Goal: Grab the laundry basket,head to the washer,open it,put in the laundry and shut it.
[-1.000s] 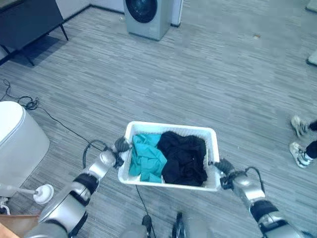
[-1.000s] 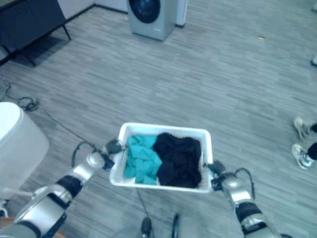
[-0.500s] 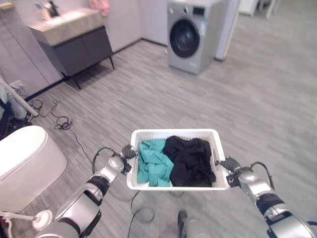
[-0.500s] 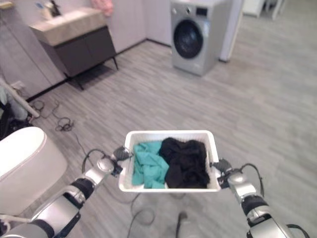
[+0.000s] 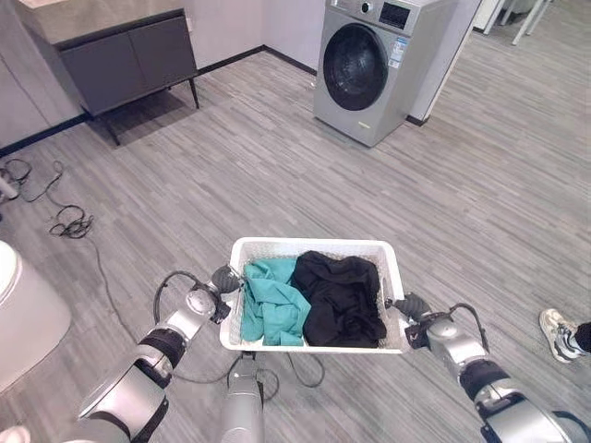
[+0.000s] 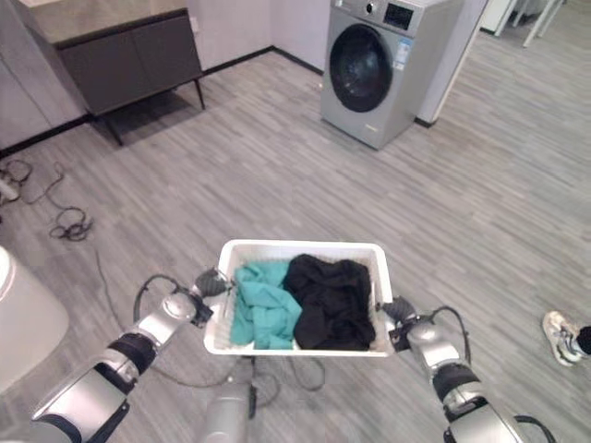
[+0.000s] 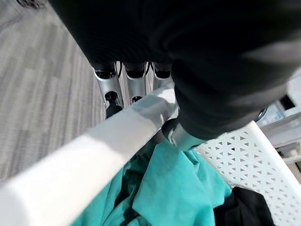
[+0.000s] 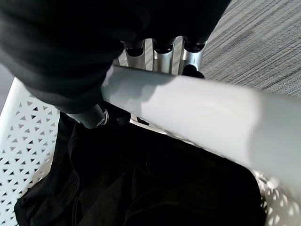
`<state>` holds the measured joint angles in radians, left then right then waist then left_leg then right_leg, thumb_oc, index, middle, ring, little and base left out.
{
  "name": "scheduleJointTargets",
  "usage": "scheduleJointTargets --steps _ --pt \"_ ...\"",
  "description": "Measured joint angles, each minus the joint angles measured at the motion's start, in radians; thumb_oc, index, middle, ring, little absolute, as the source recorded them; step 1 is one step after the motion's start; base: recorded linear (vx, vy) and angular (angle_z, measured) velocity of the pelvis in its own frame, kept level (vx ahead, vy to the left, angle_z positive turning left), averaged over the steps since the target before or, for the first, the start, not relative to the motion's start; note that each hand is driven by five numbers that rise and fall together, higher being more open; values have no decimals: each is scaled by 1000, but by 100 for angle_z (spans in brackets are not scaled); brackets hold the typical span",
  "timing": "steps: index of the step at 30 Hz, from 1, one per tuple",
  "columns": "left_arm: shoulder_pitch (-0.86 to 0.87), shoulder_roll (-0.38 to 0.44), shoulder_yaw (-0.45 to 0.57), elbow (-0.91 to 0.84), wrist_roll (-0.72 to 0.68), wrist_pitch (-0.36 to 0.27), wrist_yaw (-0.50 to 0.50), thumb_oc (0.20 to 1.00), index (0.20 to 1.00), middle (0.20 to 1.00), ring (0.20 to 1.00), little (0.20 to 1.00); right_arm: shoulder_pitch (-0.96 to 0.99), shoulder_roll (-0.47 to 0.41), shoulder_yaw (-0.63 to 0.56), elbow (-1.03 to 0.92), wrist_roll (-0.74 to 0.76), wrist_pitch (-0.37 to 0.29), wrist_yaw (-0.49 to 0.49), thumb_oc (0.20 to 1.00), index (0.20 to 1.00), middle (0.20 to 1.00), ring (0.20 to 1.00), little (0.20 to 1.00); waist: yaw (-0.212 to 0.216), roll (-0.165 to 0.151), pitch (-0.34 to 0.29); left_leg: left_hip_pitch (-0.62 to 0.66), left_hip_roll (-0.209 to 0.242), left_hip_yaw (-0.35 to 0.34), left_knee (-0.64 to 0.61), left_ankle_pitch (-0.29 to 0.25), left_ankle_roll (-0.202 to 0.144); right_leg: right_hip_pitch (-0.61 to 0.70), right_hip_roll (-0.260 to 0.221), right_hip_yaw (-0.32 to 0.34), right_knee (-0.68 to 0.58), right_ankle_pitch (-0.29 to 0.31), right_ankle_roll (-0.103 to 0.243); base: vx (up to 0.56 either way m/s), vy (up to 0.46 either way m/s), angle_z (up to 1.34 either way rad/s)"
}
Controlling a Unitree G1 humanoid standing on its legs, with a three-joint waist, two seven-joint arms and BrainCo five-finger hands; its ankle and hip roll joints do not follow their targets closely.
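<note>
The white perforated laundry basket [image 5: 391,269] hangs above the grey wood-look floor [image 5: 231,157], carried between the robot's two hands. The left hand [image 5: 224,280] grips the basket's left rim; in the left wrist view its fingers [image 7: 135,84] run down the outside of the rim [image 7: 108,141] while the thumb [image 7: 181,134] hooks over the inside, so the hand is curled round the rim. The right hand [image 5: 412,308] holds the opposite rim in the same way: in the right wrist view its fingers [image 8: 162,54] pass behind the white rim [image 8: 197,120] and the thumb [image 8: 89,115] presses inside the basket wall.

Inside the basket lie a teal garment [image 5: 272,300] on the robot's left and a black garment [image 5: 343,295] on its right, touching one another in the middle.

The silver front-loading washer [image 5: 380,65] stands well apart from the basket, ahead and slightly to the right, its round dark door [image 5: 354,66] closed. A small display panel [image 5: 396,15] sits at its top and a sticker [image 5: 399,53] beside the door; whatever is printed on either is too small to read.

A dark cabinet [image 5: 115,60] on thin legs stands against the wall to the far left. A person's white shoe [image 5: 560,332] shows at the right edge.
</note>
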<state>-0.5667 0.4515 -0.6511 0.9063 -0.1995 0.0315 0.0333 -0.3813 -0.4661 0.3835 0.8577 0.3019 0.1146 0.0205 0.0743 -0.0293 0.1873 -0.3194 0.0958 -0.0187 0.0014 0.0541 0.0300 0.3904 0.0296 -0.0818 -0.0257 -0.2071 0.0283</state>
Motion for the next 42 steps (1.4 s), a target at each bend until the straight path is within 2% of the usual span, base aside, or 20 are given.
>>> scheduleJointTargets --steps 1,3,4,5,8,10,12,15,17,20,21,23,24,26,28,29,31,34,39,42 --pt "2 16 -34 -3 -1 -1 -1 200 200 200 200 200 21 17 -3 3 0 -2 0 200 200 200 200 200 -9 -32 1 14 -21 18 47 74 -23 21 -38 6 44 -6 6 653 323 -51" --pt "8 14 -22 15 -7 -1 -7 200 200 200 200 200 39 52 -13 29 0 -10 0 200 200 200 200 200 14 -48 -16 101 -78 91 113 16 -27 -166 -149 50 552 26 85 767 443 -46" --pt "-6 12 -22 15 -7 -1 -7 200 200 200 200 200 43 51 -14 29 0 -10 1 200 200 200 200 200 7 -54 -20 124 -102 93 108 -15 5 -210 -159 52 620 43 110 457 303 -6" --pt "-26 20 -30 12 -7 -1 -7 200 200 200 200 200 37 54 -20 27 0 -10 2 200 200 200 200 200 10 -59 -22 141 -126 98 107 -20 29 -279 -175 66 749 166 158 419 271 24" --pt "-58 24 -31 12 -7 0 5 200 200 200 200 200 12 63 -52 21 -1 -25 0 200 200 200 200 200 8 -28 -7 223 -155 111 94 -82 122 -459 -227 4 974 127 134 394 202 -3" --pt "-72 18 -31 18 -7 0 5 200 200 200 200 200 15 56 -45 21 -1 -25 3 200 200 200 200 200 -22 21 -6 300 -140 87 60 -101 151 -580 -222 -81 946 42 100 555 46 22" --pt "-85 11 -38 27 -6 -6 6 200 200 200 200 200 27 36 -48 3 -1 -26 3 200 200 200 200 200 -54 20 -6 349 -144 58 48 -154 114 -671 -219 -145 702 30 90 562 -120 46" --pt "-88 -19 -41 62 -4 -6 -7 200 200 200 200 200 29 15 -49 6 -1 -26 4 200 200 200 200 200 -92 -17 -19 413 -174 46 52 -224 -23 -740 -243 -176 152 190 83 517 -194 45" --pt "-88 -44 -39 80 6 -6 -8 200 200 200 200 200 43 7 -54 9 -1 -26 3 200 200 200 200 200 -103 -10 -16 466 -174 17 65 -278 -18 -727 -249 -125 -30 264 90 519 -163 40" --pt "-79 -62 -39 97 24 -5 -9 200 200 200 200 200 77 11 -61 6 -1 -24 10 200 200 200 200 200 -128 8 -18 565 -135 6 57 -310 -18 -697 -251 -43 -40 309 81 550 -197 58" --pt "-53 -71 -40 96 36 -6 -16 200 200 200 200 200 109 6 -64 3 -2 -23 22 200 200 200 200 200 -144 22 -26 657 -85 2 49 -292 -66 -627 -235 -37 14 347 89 678 -331 68" --pt "-32 -113 -29 96 52 -5 -12 200 200 200 200 200 111 -29 -72 3 -3 -20 26 200 200 200 200 200 -144 91 -43 665 -18 0 98 -293 -90 -614 -175 -54 75 436 28 558 -335 37" --pt "-30 -144 4 94 52 -7 -7 200 200 200 200 200 90 -58 -83 7 -2 -20 25 200 200 200 200 200 -138 113 -50 616 12 0 208 -222 -156 -607 -149 -67 94 403 9 431 -330 6" --pt "-21 -146 53 93 52 -9 -10 200 200 200 200 200 52 -67 -77 6 -3 -21 27 200 200 200 200 200 -142 114 -49 563 32 -19 339 -82 -184 -577 -118 -74 114 360 -39 416 -416 -7" --pt "-22 -121 75 54 51 -7 -13 200 200 200 200 200 51 -64 -75 -18 -2 -21 25 200 200 200 200 200 -135 66 -20 399 52 -53 691 282 -121 -456 -79 -115 94 307 -112 235 -339 0" --pt "-22 -105 71 37 51 -9 -16 200 200 200 200 200 50 -61 -80 -28 -2 -22 27 200 200 200 200 200 -138 46 -15 341 61 -56 797 356 -114 -421 -73 -115 78 300 -117 201 -263 -8" --pt "-22 -66 87 6 47 -12 -15 200 200 200 200 200 44 -44 -89 -55 -1 -33 19 200 200 200 200 200 -120 -16 -9 146 58 -35 935 153 -82 -356 -68 -111 74 266 -155 303 -321 -18" --pt "-29 -68 64 -16 42 -12 -16 200 200 200 200 200 55 -57 -96 -66 0 -32 3 200 200 200 200 200 -117 -29 -9 -15 72 54 834 142 -37 -329 -92 -130 127 213 -217 316 -95 -2" --pt "-27 -60 45 -21 40 -5 -9 200 200 200 200 200 95 -46 -97 -87 0 -32 -3 200 200 200 200 200 -63 9 -22 -79 78 104 418 76 -90 -193 -73 -121 3 138 -69 325 86 -46" --pt "-29 -60 12 9 39 -6 -16 200 200 200 200 200 130 -27 -92 -79 0 -32 -6 200 200 200 200 200 -62 13 -33 1 26 1 77 70 -90 -149 -79 -89 -8 95 -6 340 92 -30"
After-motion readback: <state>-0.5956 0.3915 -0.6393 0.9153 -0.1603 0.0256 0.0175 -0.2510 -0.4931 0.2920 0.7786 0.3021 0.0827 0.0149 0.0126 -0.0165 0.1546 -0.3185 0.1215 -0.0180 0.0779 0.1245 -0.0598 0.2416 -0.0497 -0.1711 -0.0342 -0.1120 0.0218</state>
